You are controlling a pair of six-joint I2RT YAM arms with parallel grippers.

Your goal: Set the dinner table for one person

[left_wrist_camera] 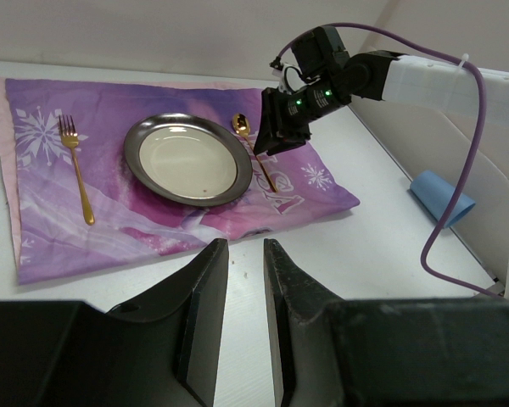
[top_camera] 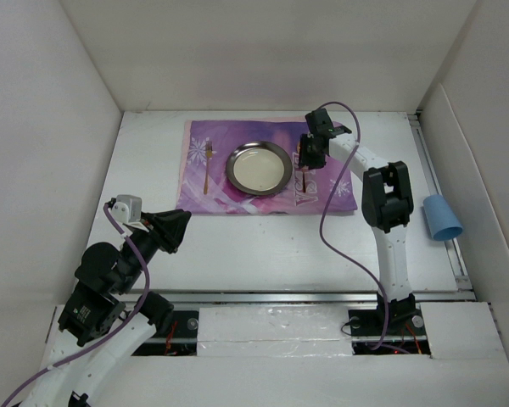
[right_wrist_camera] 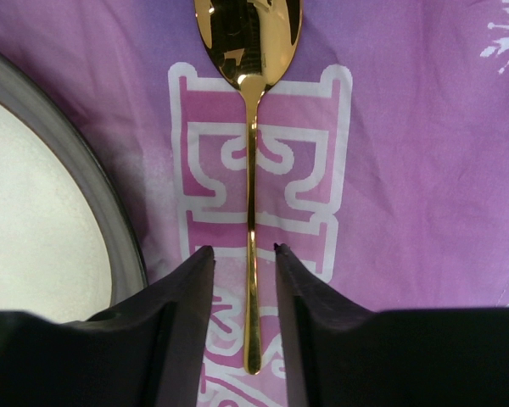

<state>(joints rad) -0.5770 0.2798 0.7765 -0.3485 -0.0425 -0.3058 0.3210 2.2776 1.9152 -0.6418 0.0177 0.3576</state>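
The big white tabletop (top_camera: 263, 254) fills the floor of a white box, and both arms stand at its near edge. A purple mat (top_camera: 229, 197) with snowflakes lies flat on the far middle part of the tabletop. A round silver plate (top_camera: 232, 170) sits in the middle of the mat. A gold fork (top_camera: 207, 165) lies on the mat just left of the plate, with its points facing the far wall. A gold spoon (right_wrist_camera: 251, 170) lies on the mat just right of the plate, with its round end facing the far wall. The right hand (right_wrist_camera: 243, 251) is low over the spoon. Its two black fingers are a little bit apart, one on each side of the thin handle, and they do not seem to touch it. The spoon lies flat on the mat. The left hand (left_wrist_camera: 246, 244) is over the bare tabletop, near the front edge of the mat and well away from the plate. Its fingers are only a little bit apart and hold nothing. A blue cup (top_camera: 443, 218) lies on its side at the right edge, well apart from the mat.
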